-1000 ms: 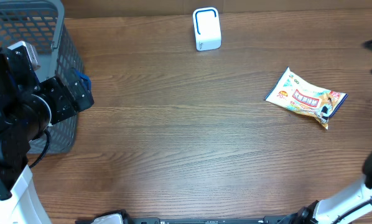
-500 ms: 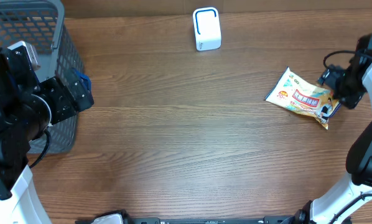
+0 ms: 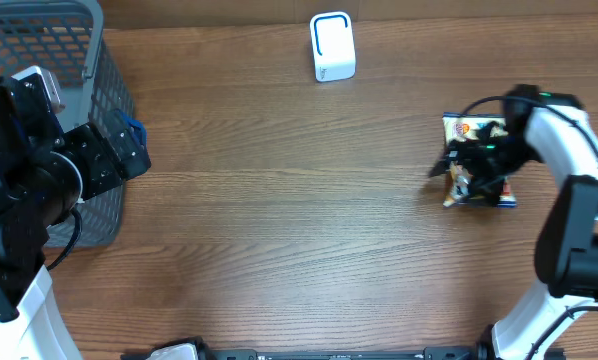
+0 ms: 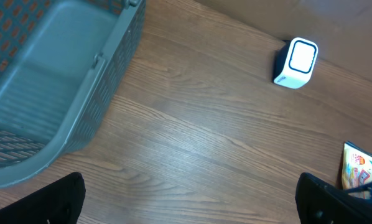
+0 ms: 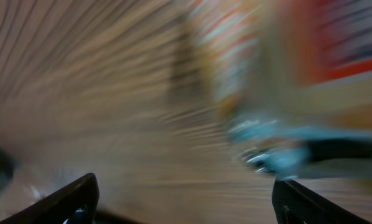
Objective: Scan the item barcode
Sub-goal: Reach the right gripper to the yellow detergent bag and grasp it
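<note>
Tabletop (image 3: pixel 279 230): brown wood grain, carrying a basket, a scanner and a snack packet.
Snack packet (image 3: pixel 459 128): lies on the right side of the tabletop, close to the right edge and nearer the far edge than the near one. It is orange and white on top, with a blue strip at its near end. Most of its middle is hidden under the right gripper. In the left wrist view only its corner shows, at the right border.
Scanner (image 3: pixel 332 47): a small white box with a blue-outlined window. It stands at the far edge, about midway along it, well apart from the packet.
Basket (image 3: pixel 99 90): grey plastic mesh at the far left corner of the tabletop. The left wrist view looks into it and shows nothing inside.
Left arm (image 3: pixel 29 190): black, at the left edge just beside the basket, well apart from the packet and the scanner.
Left gripper (image 4: pixel 192 208): spread wide. Its two dark fingertips (image 4: pixel 65 199) sit at opposite lower corners of its own camera view, with only bare wood between them, pinching nothing.
Right arm (image 3: pixel 569 150): white, reaching in from the right edge toward the packet.
Right gripper (image 3: pixel 471 165): directly over the packet. Its own camera is badly smeared, yet both fingertips (image 5: pixel 74 199) show far apart at the lower corners, so the pincer is spread.
Contact: cannot tell whether the right fingers touch the packet.
</note>
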Robot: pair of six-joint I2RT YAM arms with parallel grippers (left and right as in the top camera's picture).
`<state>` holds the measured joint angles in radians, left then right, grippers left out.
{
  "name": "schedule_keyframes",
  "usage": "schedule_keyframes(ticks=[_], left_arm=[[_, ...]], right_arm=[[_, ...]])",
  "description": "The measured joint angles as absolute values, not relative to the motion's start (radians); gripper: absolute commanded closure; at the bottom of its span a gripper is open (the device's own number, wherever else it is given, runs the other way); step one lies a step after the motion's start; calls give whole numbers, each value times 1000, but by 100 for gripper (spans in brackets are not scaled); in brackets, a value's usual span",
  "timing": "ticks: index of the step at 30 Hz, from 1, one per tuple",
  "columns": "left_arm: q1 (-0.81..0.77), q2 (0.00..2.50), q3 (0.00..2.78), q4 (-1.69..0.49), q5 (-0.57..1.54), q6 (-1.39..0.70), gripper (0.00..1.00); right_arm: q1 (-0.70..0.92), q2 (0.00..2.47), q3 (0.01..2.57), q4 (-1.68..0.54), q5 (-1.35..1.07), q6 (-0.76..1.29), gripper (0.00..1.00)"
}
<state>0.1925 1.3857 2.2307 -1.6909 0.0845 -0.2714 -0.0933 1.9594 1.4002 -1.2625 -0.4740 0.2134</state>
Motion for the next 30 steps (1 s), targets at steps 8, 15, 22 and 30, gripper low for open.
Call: schedule_keyframes(ticks=[8, 15, 22, 30], left_arm=[[192, 1386, 2231, -1691, 84, -271, 0], [192, 1386, 2231, -1691, 84, -271, 0], [192, 1386, 2231, -1691, 84, -271, 0], [192, 1386, 2231, -1691, 84, -271, 0]], right_arm=[[-2, 1884, 1515, -1185, -402, 206, 2], [15, 1858, 1517, -1090, -56, 236, 2], [154, 1858, 1355, -930, 198, 253, 2], [242, 1858, 1209, -851, 478, 315, 5]])
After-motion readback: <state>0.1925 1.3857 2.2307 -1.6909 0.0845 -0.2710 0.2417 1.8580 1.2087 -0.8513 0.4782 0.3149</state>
